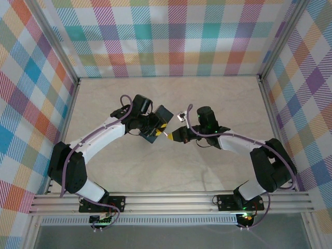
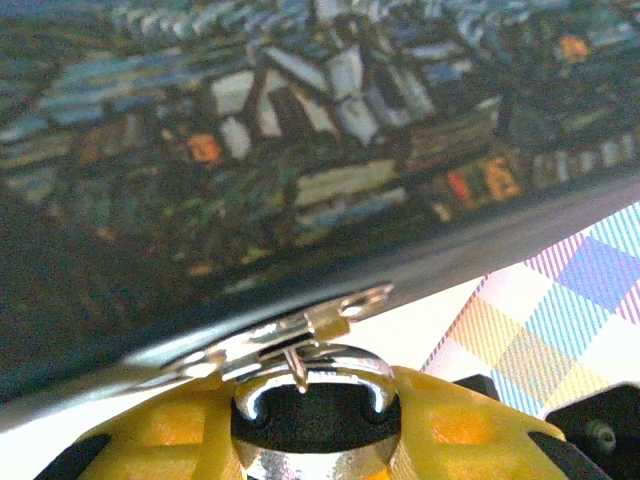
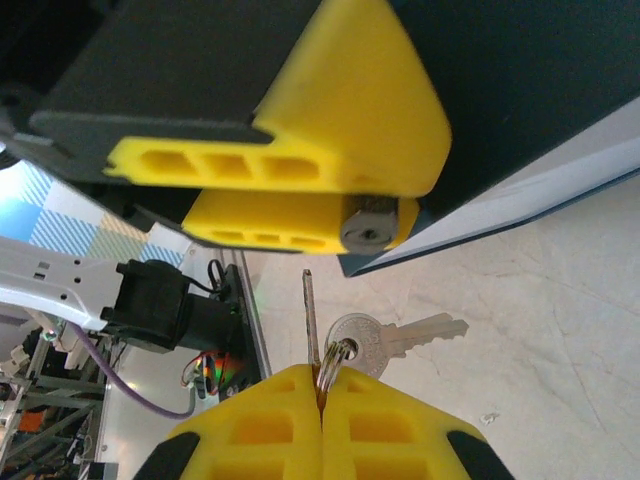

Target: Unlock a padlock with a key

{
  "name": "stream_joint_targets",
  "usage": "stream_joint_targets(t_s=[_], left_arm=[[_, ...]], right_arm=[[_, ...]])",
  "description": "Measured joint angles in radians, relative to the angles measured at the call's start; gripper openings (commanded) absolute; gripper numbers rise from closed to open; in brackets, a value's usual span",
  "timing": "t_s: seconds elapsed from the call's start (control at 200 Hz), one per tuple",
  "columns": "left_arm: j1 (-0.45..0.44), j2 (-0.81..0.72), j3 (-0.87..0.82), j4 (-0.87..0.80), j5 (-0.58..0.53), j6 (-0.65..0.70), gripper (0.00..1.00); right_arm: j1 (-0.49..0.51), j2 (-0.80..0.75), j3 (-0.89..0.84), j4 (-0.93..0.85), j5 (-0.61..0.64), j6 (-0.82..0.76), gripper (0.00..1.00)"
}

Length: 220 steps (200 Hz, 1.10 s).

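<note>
Padlock (image 3: 368,228): the dark body is mostly hidden between the yellow fingers (image 2: 150,440) of the left gripper (image 2: 312,440), which is closed part-way around it. Visible parts are the round silvery keyhole end and the curved bright shackle (image 2: 315,362), which is threaded through the flat metal hasp (image 2: 335,315) of a painted tin (image 2: 300,150), blurred at close range. The right gripper (image 3: 321,385), fully closed, pinches the key (image 3: 308,310). The key is seen edge-on as a thin blade, near the keyhole but apart from it. A second key (image 3: 400,335) hangs from the ring over the marbled worktop (image 3: 540,330).

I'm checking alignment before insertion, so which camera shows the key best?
Right wrist: the key, pinched in the right gripper, stands just below the padlock. Top external gives it as a tiny pale sliver.
</note>
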Motion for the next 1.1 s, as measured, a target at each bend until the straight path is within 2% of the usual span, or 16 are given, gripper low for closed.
stream_joint_targets(t_s=[0.395,1.1], left_arm=[[0.0,0.0,0.0,-0.022,0.0,0.007,0.09],[-0.001,0.0,0.0,-0.023,0.002,0.01,0.09]], right_arm=[[0.0,0.033,0.008,0.0,0.057,0.0,0.0],[0.0,0.04,0.025,-0.001,0.052,0.0,0.0]])
